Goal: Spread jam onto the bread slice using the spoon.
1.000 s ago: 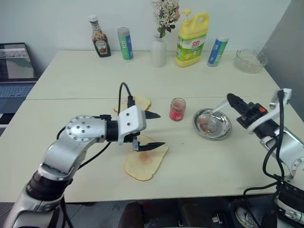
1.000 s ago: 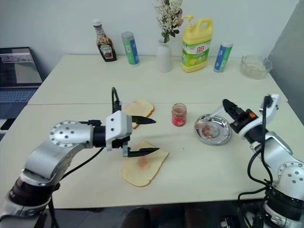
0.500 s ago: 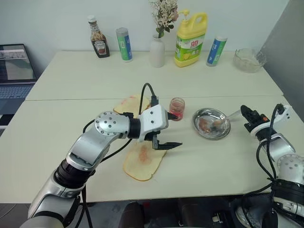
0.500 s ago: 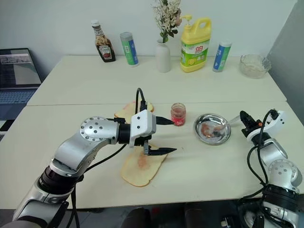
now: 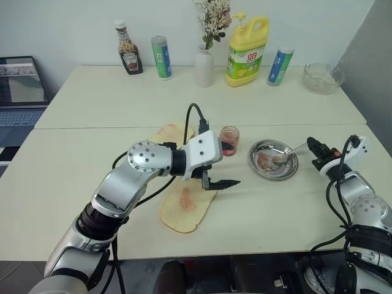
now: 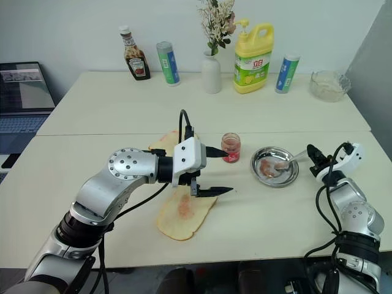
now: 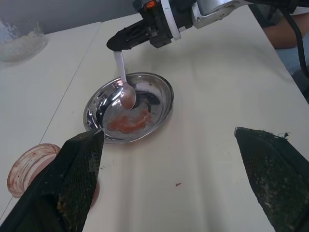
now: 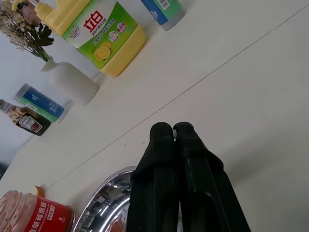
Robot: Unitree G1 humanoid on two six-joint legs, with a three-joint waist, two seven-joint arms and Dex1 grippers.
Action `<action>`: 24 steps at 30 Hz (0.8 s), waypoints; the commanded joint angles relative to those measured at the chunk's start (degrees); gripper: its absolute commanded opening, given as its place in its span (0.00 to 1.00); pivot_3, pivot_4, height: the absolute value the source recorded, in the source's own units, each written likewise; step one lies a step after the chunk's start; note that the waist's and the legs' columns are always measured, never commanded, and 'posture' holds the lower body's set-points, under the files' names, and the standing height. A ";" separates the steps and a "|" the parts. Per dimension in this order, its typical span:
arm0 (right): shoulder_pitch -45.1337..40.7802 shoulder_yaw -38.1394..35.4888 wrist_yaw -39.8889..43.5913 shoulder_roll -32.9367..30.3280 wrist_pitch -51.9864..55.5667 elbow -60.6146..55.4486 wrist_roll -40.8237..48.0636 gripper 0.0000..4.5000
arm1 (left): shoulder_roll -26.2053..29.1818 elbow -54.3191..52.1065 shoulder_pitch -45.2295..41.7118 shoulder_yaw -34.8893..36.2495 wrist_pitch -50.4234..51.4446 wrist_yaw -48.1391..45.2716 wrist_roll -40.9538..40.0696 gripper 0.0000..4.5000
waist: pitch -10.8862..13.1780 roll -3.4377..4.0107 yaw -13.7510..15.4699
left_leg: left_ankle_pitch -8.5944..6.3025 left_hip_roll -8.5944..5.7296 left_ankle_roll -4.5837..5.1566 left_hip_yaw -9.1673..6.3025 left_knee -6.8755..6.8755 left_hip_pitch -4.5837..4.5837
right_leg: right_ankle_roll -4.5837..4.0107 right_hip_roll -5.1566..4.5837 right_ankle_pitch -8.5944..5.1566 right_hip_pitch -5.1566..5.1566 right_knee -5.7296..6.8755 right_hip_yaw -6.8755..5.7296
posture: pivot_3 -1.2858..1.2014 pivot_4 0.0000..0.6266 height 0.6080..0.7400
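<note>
Left wrist view: right gripper (image 7: pixel 115 43), fingers pressed together on the spoon (image 7: pixel 124 82), reaches over the steel dish's (image 7: pixel 164 104) rim; left gripper (image 5: pixel 226 165) wide apart, empty, above bare table (image 7: pixel 212 72).

Soft, even indoor light falls across the pale table (image 5: pixel 92 159), casting only faint shadows. Highlights glint in the steel dish (image 7: pixel 159 104) at two o'clock from the bread. The left gripper's near fingers (image 7: pixel 77 174) loom blurred.
</note>
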 commanded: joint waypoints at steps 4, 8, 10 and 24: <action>0.83 0.14 1.13 -0.37 -1.66 -0.44 -3.47 0.00 | -1.00 -0.75 -0.95 0.55 -0.59 0.72 0.57 1.00 | 0.00 0.00 0.04 | 0.00 0.00 0.00 0.00 0.01 0.00 | 0.00 0.00 0.00 0.00 0.00 0.00 | 0.52 0.24 1.00; 1.54 1.64 2.20 -0.66 -2.98 -1.22 -6.36 0.00 | -1.00 -0.40 -0.95 0.77 -0.90 0.79 0.90 1.00 | -0.01 0.00 0.08 | 0.00 -0.01 0.00 0.00 0.02 0.01 | 0.01 -0.01 0.01 0.02 0.00 0.00 | 0.52 0.24 1.00; 2.26 3.04 3.28 -0.69 -3.58 -2.60 -7.71 0.11 | -1.20 -0.25 -0.83 0.85 -1.71 1.20 1.43 1.00 | -0.01 0.00 0.10 | 0.00 -0.01 0.00 0.00 0.03 0.02 | 0.01 -0.01 0.01 0.03 0.00 0.00 | 0.52 0.24 1.00; 3.86 6.76 7.00 -1.68 -10.77 -7.11 -17.58 0.99 | -2.17 0.31 -0.46 1.07 -2.48 2.10 2.04 1.00 | 0.00 0.05 0.31 | 0.00 -0.01 -0.01 0.01 0.03 0.01 | 0.01 -0.01 0.01 0.01 0.01 0.01 | 0.52 0.24 1.00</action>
